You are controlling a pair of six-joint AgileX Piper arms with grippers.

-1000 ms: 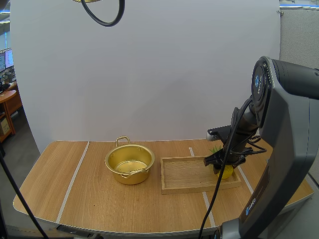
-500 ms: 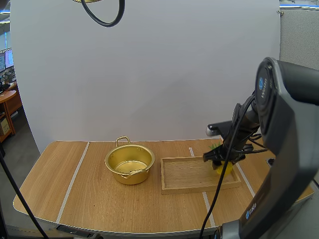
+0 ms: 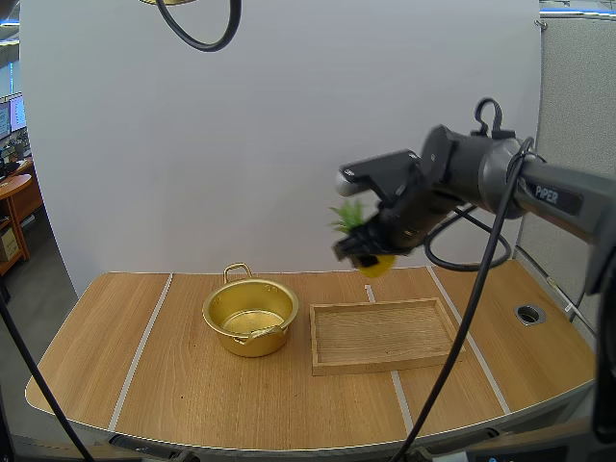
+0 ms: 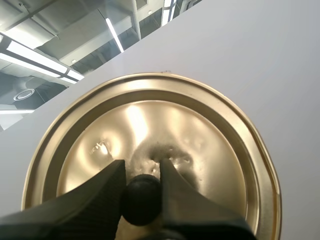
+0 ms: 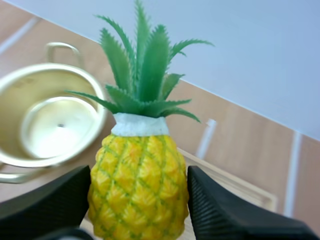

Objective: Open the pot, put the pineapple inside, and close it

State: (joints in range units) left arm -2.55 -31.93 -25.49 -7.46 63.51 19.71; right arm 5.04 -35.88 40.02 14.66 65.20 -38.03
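Note:
The gold pot (image 3: 250, 317) stands open on the table left of the wooden tray (image 3: 383, 336). My right gripper (image 3: 364, 249) is shut on a yellow pineapple (image 3: 375, 262) with green leaves and holds it in the air above the tray's far left corner. In the right wrist view the pineapple (image 5: 138, 181) sits between my fingers (image 5: 45, 202), and the pot (image 5: 45, 122) lies beyond it. My left gripper (image 4: 142, 192) is shut on the black knob (image 4: 142, 198) of the gold lid (image 4: 150, 155), held up with its top side facing the camera.
The wooden tray lies bare at the table's right half. A round hole (image 3: 528, 314) marks the table near its right edge. Pale stripes run across the tabletop (image 3: 144, 339).
My right gripper has lifted the pineapple off the tray's right end and carried it up and to the left, toward the pot.

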